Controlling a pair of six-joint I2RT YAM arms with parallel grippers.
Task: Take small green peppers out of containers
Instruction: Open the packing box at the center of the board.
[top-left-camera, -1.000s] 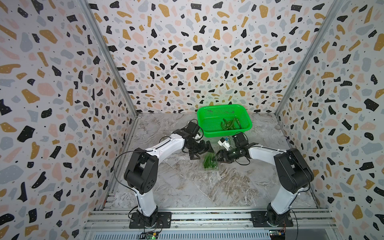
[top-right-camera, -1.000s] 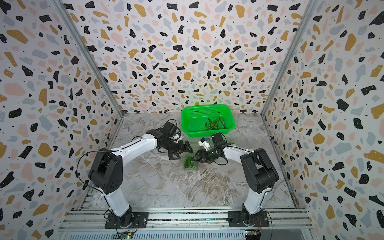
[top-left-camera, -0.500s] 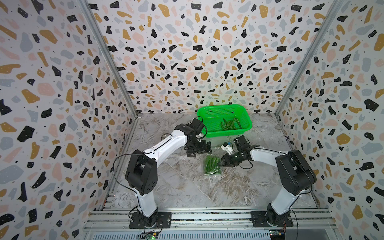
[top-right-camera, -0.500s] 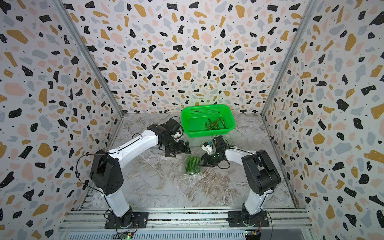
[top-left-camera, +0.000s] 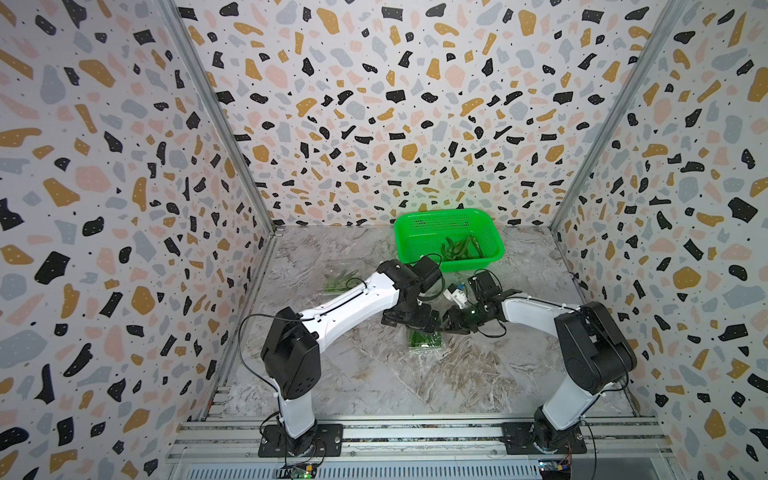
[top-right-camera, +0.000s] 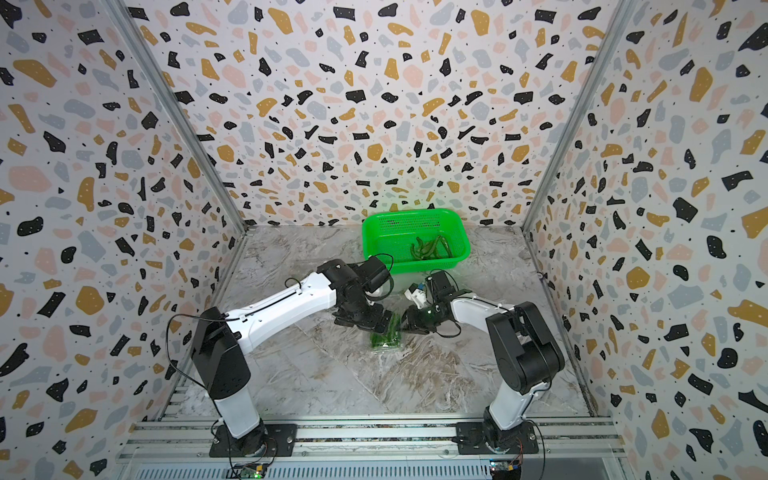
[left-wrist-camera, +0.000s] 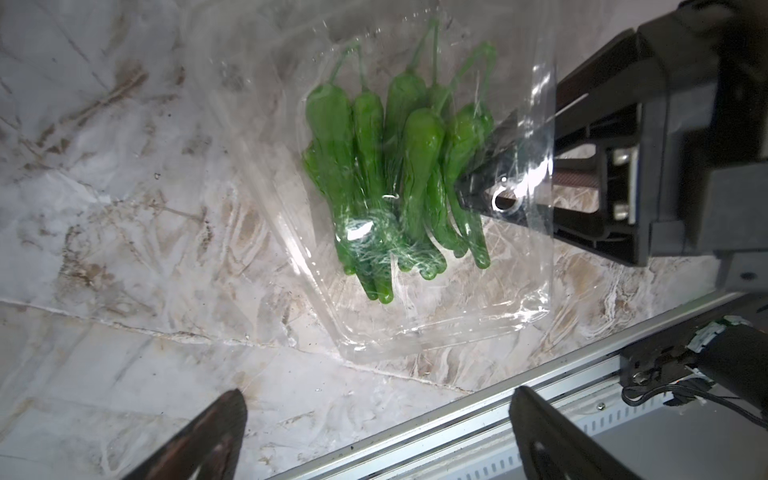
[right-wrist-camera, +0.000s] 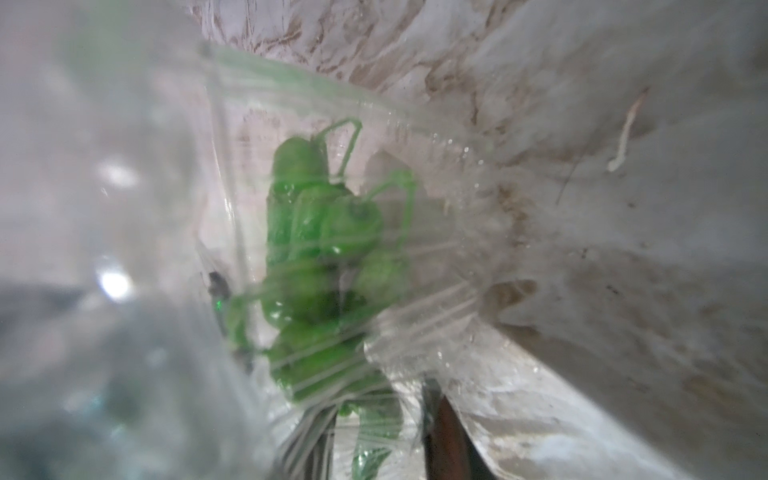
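A clear container (top-left-camera: 424, 340) (top-right-camera: 384, 340) of small green peppers (left-wrist-camera: 370, 166) (right-wrist-camera: 316, 232) lies mid-table. My right gripper (top-left-camera: 451, 323) (right-wrist-camera: 380, 436) is shut on its edge; the left wrist view shows its dark fingers (left-wrist-camera: 498, 183) clamped on the clear plastic (left-wrist-camera: 415, 328). My left gripper (top-left-camera: 411, 320) (left-wrist-camera: 380, 415) hovers open just beside the container, with nothing between its fingers. Another clear container (top-left-camera: 338, 282) with peppers lies at the back left, partly hidden by my left arm.
The green perforated basket (top-left-camera: 419, 232) (top-right-camera: 386, 230) stands at the back with several loose peppers (top-left-camera: 459, 249) in it. The aluminium base rail (top-left-camera: 415, 432) runs along the front edge. Patterned walls close in three sides.
My right gripper's jaws have narrowed onto the container's edge. My left gripper has swung from nearer the basket toward the container. The container has slid slightly toward the front.
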